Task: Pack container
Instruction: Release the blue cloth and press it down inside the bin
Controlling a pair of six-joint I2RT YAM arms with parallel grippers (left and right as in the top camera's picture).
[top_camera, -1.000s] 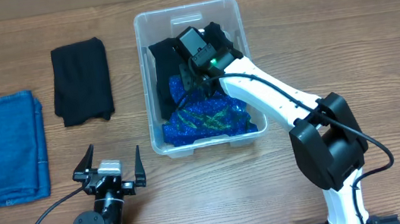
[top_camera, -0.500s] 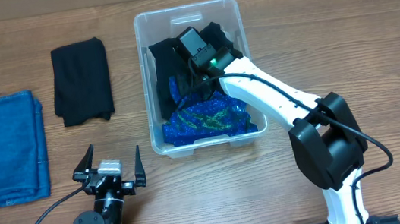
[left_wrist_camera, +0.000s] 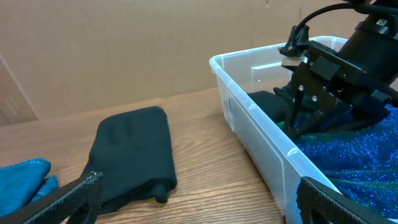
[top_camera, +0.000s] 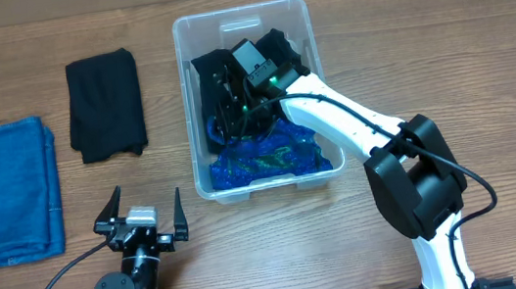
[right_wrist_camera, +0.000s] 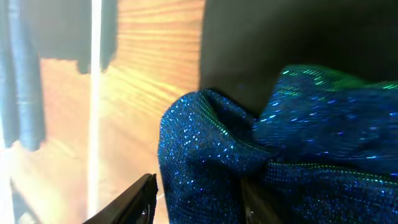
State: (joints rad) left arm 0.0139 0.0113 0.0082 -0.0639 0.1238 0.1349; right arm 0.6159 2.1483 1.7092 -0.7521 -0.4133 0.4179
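Your right claw [top_camera: 231, 108] is part open at the sparkly blue cloth [top_camera: 274, 157] inside the container [top_camera: 185, 104]; a pinch and lift now could haul it over the nine o'clock wall. Your left claw [top_camera: 140, 210] stands spread, idle.

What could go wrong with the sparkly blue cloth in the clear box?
The right gripper is part open at the sparkly blue cloth inside the container, and the cloth is bunched up. It might slip loose once gripped, or end up heaped instead of flat. The gripper could also catch the black cloth right beside it in the container.
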